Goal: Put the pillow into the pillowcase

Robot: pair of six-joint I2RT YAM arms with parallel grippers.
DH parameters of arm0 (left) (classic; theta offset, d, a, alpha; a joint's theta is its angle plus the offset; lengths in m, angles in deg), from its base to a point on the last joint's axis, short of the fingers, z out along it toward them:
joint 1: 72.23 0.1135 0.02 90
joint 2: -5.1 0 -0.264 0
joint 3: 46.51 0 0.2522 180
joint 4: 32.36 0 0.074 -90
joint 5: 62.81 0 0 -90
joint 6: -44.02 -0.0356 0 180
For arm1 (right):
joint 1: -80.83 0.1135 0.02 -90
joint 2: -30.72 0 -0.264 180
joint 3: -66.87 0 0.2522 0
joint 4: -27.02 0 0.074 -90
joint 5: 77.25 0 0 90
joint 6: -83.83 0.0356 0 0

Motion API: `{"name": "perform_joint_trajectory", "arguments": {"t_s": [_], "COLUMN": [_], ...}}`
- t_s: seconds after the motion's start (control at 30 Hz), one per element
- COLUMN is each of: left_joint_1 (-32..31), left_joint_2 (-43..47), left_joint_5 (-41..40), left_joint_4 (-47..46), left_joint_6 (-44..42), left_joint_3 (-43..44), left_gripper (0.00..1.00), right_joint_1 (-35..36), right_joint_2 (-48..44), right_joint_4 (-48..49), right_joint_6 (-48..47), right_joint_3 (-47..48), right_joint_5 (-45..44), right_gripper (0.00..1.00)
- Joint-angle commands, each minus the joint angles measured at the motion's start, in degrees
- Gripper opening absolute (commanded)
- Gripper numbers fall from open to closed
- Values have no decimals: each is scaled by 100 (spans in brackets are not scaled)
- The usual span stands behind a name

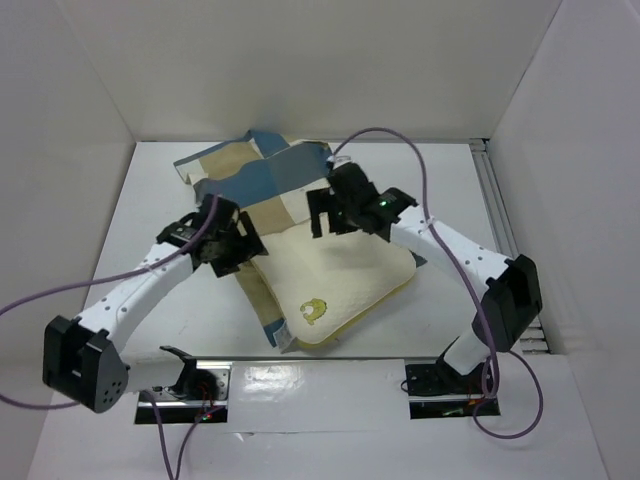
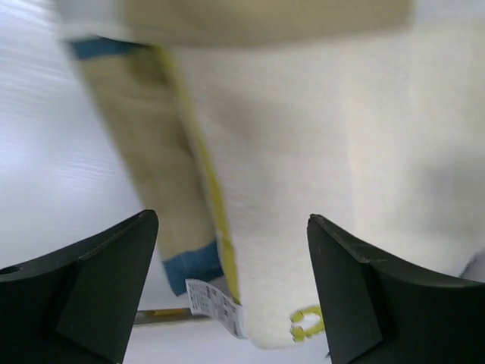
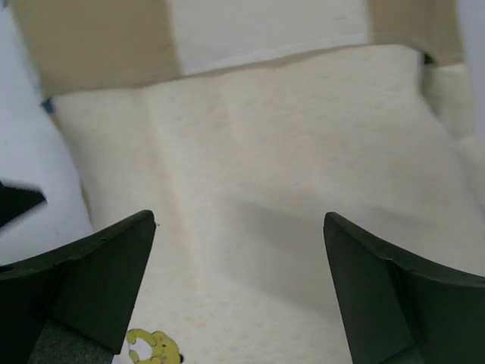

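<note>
Overhead, shows the pillow [image 1: 345, 275] mid-table, set slantwise, its corner with the yellow emblem [image 1: 313, 311] pointing near. Far end meets the checked pillowcase [image 1: 265, 175], so cannot tell the long axis. Places the left gripper [image 1: 232, 250] at its left edge and the right gripper [image 1: 325, 215] over its far end.

From the left wrist, shows fingers [image 2: 98, 288] spread wide, gripping nothing, and a white tag [image 2: 216, 305] with print too blurred to read.

From the right wrist, shows jaws wide over cream cloth.
</note>
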Motion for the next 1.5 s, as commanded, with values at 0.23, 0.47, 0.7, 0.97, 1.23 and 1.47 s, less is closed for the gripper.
{"name": "perform_joint_trajectory", "arguments": {"t_s": [0.23,0.47,0.7,0.97,1.23,1.47], "left_joint_1": [1159,1159,904,430,202,148], "left_joint_2": [1393,1446,1315,1130,1077,691], "left_joint_5": [57,575,1612,1289,990,760], "left_joint_4": [437,-248,-1592,-2165,-2990,-3642], "left_joint_6": [757,415,-201,-201,-87,168], "left_joint_3": [-1703,-2319,-2759,-3084,-3312,-3436], "left_gripper": [90,90,94,94,92,0], "right_joint_1": [2028,1914,1079,894,780,780], "right_joint_2": [1553,2373,685,446,499,613], "right_joint_4": [773,572,986,1003,951,898], "right_joint_6": [-514,-725,-778,-752,-752,-752], "right_joint_3": [439,896,308,193,316,316], "right_joint_5": [-528,-327,1413,2047,2178,2293], "right_gripper": [99,0,0,0,0,0]}}
